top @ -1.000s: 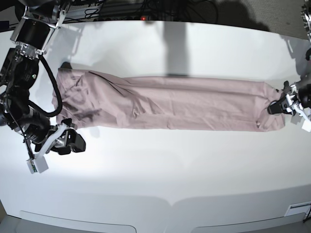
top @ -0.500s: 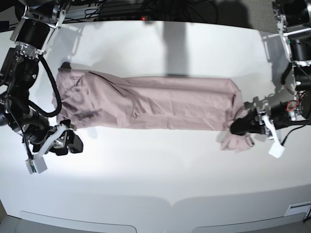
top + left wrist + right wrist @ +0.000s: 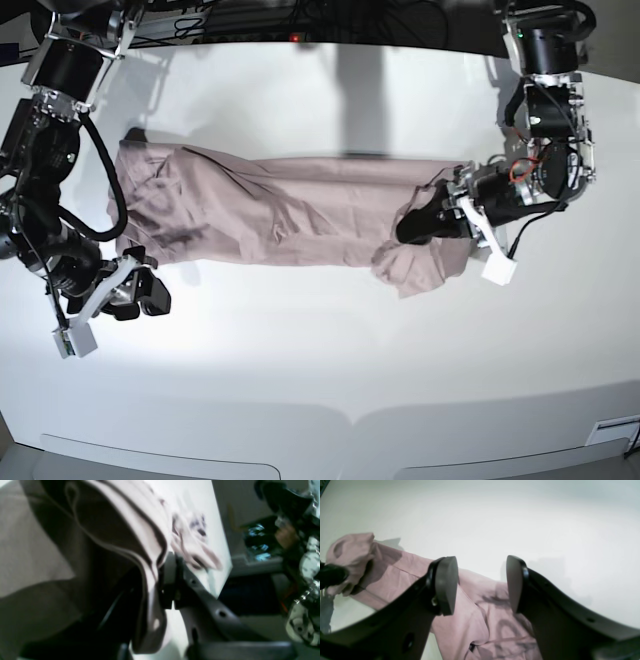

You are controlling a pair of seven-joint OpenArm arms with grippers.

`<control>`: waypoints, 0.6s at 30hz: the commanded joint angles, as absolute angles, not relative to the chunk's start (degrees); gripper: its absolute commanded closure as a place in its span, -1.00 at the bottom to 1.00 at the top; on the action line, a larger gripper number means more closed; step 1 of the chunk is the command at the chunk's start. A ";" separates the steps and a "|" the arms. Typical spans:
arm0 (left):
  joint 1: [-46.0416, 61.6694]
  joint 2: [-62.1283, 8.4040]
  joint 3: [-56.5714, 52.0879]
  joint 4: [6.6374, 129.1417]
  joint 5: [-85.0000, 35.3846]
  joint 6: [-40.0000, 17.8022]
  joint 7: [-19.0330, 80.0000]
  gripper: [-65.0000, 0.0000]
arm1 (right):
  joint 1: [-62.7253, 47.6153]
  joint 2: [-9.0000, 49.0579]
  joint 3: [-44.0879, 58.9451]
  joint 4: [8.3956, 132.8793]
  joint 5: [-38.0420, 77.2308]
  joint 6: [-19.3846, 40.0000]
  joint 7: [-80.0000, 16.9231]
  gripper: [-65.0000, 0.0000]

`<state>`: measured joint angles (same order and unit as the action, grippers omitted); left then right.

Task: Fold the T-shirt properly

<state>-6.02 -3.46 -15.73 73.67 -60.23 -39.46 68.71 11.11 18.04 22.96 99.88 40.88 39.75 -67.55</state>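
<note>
Dusty pink-mauve cotton T-shirt (image 3: 290,215): laid lengthwise across the white desk (image 3: 330,340), one end bunched and lifted, clenched in the left tool (image 3: 418,226), whose tips are hidden by cloth. Right tool (image 3: 480,585): released, jaws held apart beside the shirt's other end, nothing grasped. Bare desk is seen along the front edge.

The left wrist view is blurry, so the folds of the T-shirt (image 3: 130,530) look smeared. The left gripper (image 3: 420,224) tips hide under pink cloth. The small white label cannot be seen.
</note>
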 commanded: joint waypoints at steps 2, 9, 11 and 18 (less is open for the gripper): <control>-6.96 -1.80 -15.70 74.83 -59.00 -40.00 68.38 1.00 | 12.36 18.85 23.29 100.90 42.02 40.00 -66.02 0.03; -5.54 0.16 -15.70 74.83 -57.04 -40.00 69.19 1.00 | 12.38 18.87 23.29 100.90 42.04 40.00 -66.02 0.03; -5.56 0.14 -15.70 74.83 -57.21 -40.00 69.60 1.00 | 12.38 18.87 23.29 100.90 42.04 40.00 -66.02 0.03; -5.61 0.16 -15.70 74.83 -72.53 -40.00 75.11 -0.17 | 12.36 18.87 23.29 100.90 42.41 40.00 -63.35 0.03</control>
